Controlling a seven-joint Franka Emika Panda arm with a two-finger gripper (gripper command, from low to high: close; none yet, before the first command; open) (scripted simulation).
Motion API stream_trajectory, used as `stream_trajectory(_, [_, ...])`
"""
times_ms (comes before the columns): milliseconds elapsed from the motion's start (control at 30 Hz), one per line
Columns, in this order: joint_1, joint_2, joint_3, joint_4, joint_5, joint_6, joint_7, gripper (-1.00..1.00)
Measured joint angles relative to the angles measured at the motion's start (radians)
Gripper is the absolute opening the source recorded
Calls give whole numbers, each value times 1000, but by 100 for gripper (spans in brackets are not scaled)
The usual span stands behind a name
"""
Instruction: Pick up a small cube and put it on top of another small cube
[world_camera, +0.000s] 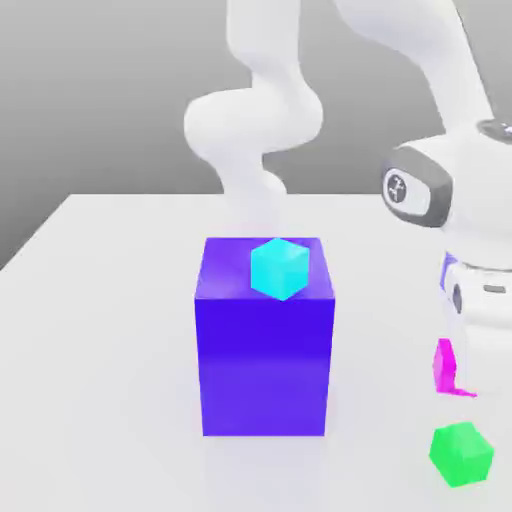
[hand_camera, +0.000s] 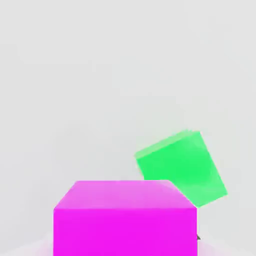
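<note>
Nearest the camera, the green cube (world_camera: 461, 454) is resting on the white table (world_camera: 110, 400), just below my gripper (world_camera: 480, 372) in the exterior view and apart from it. Going from the exterior view's left to its right, the big blue-violet block (world_camera: 264, 366) is standing upright on the table, well apart from my gripper, toward the exterior view's left. On its top, close to the edge facing the camera, the cyan cube (world_camera: 280, 268) is sitting, higher in that view than my fingertips. Behind the block, the white arm (world_camera: 255, 120) is rising, and it is arching over to my hand at the exterior view's right. I am gripping the magenta cube (world_camera: 445, 366), my jaws closing on its sides, and part of it is showing past my fingers in the exterior view. Whether it is touching the table, I cannot tell. In the hand view, the magenta cube is partly covering the green cube, which is lying turned at an angle to it. My hand is hanging above the green cube in the exterior view.
</note>
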Motion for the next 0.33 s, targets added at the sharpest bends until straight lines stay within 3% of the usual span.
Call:
stream_trajectory(133, [-3,128,-3,34,8,95,4,-100])
stream_trajectory(167, [-4,153,-2,36,9,117,3,100])
stream_trajectory(333, [-4,153,-2,36,9,117,3,100])
